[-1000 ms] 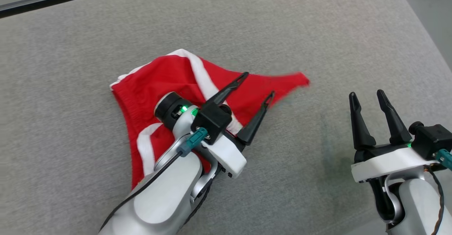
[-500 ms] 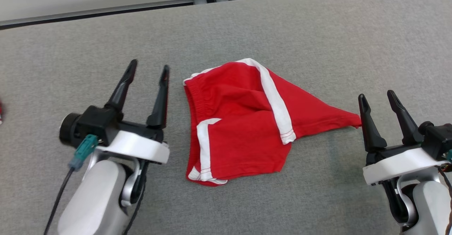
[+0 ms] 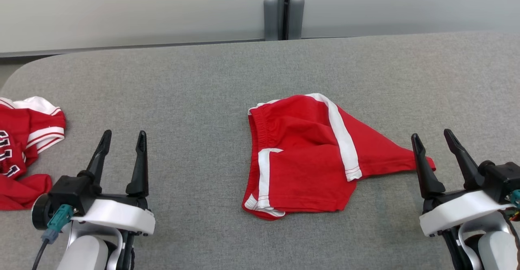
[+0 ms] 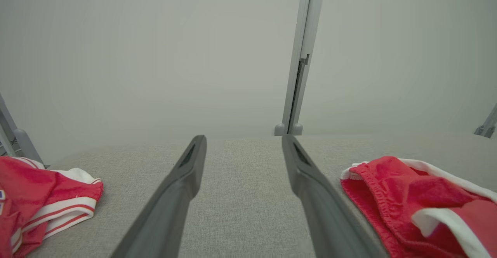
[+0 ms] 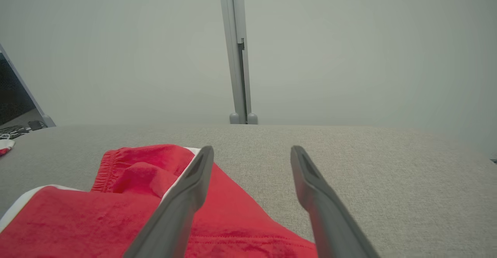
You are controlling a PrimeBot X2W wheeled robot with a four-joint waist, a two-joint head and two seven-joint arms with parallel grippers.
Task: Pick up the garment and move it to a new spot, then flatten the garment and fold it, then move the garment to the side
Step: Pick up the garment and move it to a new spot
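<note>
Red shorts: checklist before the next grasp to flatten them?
1. left gripper open, empty: ok.
2. right gripper open, empty: ok.
3. red shorts flat: not ok. They are rumpled, one leg is folded across, and the right corner is drawn to a point.
4. that corner close to the right gripper: ok. Contact with its finger: cannot tell.
5. red jersey apart from the shorts: ok, at the left end of the table.

Both arms sit low: left gripper empty, fingers parted and pointing forward; right gripper likewise spread, holding nothing.
</note>
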